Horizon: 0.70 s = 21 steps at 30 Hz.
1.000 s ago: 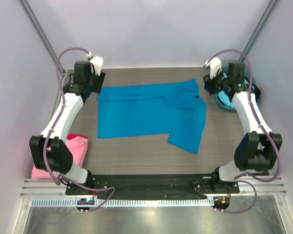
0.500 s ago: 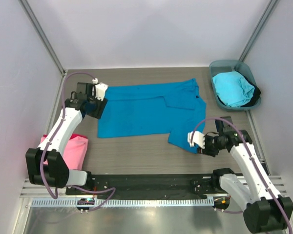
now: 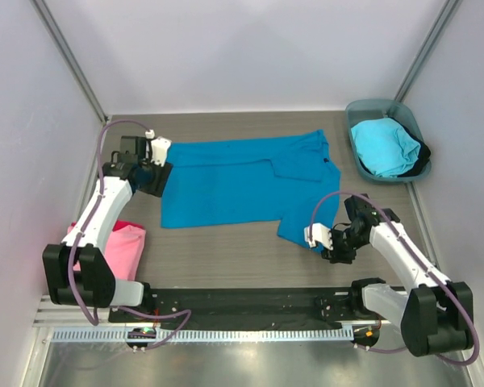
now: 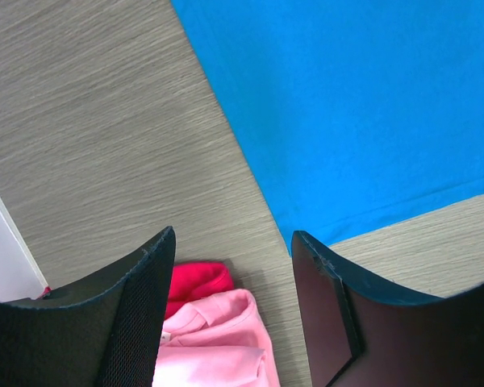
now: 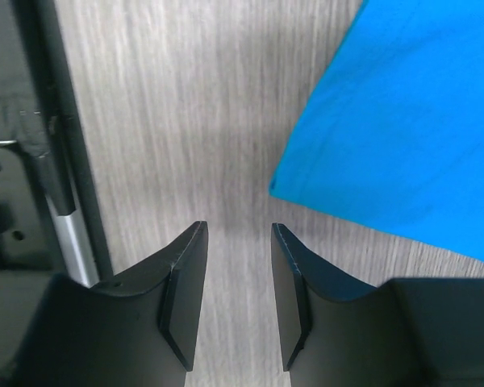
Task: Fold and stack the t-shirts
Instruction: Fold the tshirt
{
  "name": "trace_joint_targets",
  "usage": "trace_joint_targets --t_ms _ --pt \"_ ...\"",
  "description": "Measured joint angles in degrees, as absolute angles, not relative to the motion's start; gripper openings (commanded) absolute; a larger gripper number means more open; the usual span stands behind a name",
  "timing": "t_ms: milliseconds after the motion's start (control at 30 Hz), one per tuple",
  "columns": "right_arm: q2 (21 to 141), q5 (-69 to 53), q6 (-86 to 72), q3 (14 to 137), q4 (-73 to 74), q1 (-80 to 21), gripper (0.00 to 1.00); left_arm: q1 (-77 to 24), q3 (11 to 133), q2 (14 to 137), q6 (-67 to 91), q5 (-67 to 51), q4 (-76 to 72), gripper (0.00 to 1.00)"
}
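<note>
The deep blue t-shirt [image 3: 226, 181] is spread on the desk [image 3: 226, 258], flanked at its left edge by the left claw [image 3: 156, 160] and at its near-right corner by the right claw [image 3: 323, 239], both open and empty, where the hem is best pinched low.

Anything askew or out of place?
The blue t-shirt lies lopsided: its right side juts nearer than the left hem. A black item sits at the right rim of the tub, beside the cyan t-shirt.

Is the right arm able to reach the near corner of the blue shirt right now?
Probably yes. The right gripper hangs open beside the blue t-shirt near its corner, with only bare table between them and nothing in the way.
</note>
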State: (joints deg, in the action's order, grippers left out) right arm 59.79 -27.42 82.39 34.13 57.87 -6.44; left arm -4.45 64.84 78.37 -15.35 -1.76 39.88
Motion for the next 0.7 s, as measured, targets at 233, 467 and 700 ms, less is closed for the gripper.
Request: trace_joint_targets --t_ms 233,467,700 --pt "64.62 -27.44 82.41 34.15 53.69 -7.75 0.42 -3.99 65.06 79.79 -15.44 -1.80 40.18 0.61" --pt "69.17 -27.46 81.65 34.20 49.36 -9.28 0.40 -3.99 64.99 81.91 -15.53 -1.83 40.18 0.61" --pt "74.02 -26.50 80.34 35.99 46.44 -10.50 0.01 -3.70 62.52 82.91 -16.53 -1.89 41.45 0.60"
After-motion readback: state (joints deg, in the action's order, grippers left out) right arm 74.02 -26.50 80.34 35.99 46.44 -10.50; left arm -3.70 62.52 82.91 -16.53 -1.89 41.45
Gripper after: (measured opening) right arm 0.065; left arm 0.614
